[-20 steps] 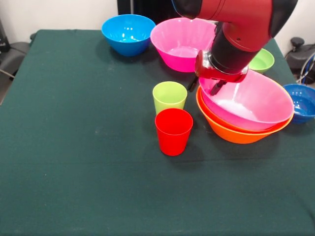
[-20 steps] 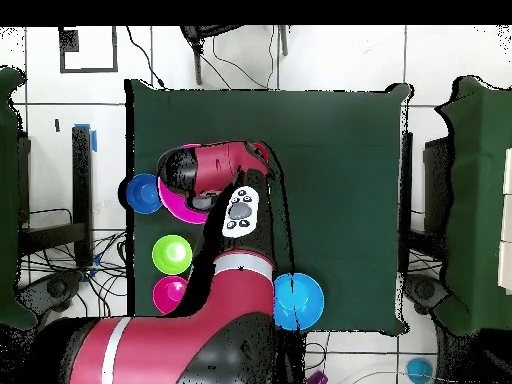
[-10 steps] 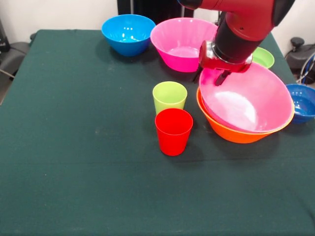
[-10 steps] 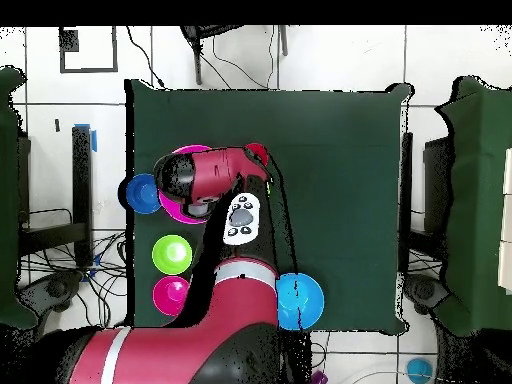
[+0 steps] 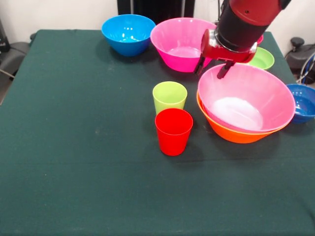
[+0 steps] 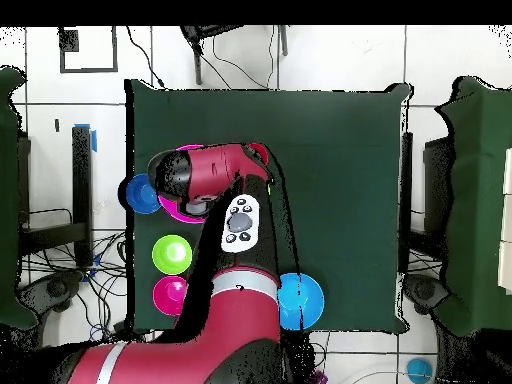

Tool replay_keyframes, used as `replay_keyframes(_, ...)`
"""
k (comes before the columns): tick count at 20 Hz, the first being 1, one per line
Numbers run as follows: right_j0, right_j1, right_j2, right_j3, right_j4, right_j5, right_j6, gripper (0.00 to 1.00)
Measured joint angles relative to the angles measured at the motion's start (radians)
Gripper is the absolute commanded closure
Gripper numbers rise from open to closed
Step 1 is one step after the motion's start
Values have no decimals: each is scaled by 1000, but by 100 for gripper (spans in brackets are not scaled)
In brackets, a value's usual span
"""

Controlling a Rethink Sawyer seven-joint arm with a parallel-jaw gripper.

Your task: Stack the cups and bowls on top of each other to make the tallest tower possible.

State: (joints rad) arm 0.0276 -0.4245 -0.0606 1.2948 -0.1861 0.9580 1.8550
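Nearest me: red cup (image 5: 173, 131), upright, mouth up, lime green cup (image 5: 170, 97) touching behind. Next: pink bowl (image 5: 245, 99) nested in the orange bowl (image 5: 231, 132), tilted slightly, the tower's base on the table (image 5: 74, 147). Above its far rim I see the gripper (image 5: 212, 69), jaws released, holding nothing. Farthest: second pink bowl (image 5: 179, 43), light blue bowl (image 5: 128, 33), awaiting stacking.

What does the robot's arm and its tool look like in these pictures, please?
The arm is thick and rounded, glossy red with black sections. In the overhead view a white oval panel with dark buttons sits on one link, and a pale band crosses the lower red link. In the front view a black cylindrical wrist ends in a red block, from which the tool carries two thin dark prongs.
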Motion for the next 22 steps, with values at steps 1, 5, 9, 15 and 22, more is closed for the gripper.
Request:
replay_keyframes(1,0,-5,0,0,-5,3,0,0)
replay_keyframes(5,0,-21,0,0,-25,14,0,0)
replay_keyframes(9,-1,-35,1,0,-39,21,0,0)
replay_keyframes(15,-19,-62,6,1,-43,22,0,0)
replay_keyframes(22,-52,-82,16,5,-43,22,0,0)
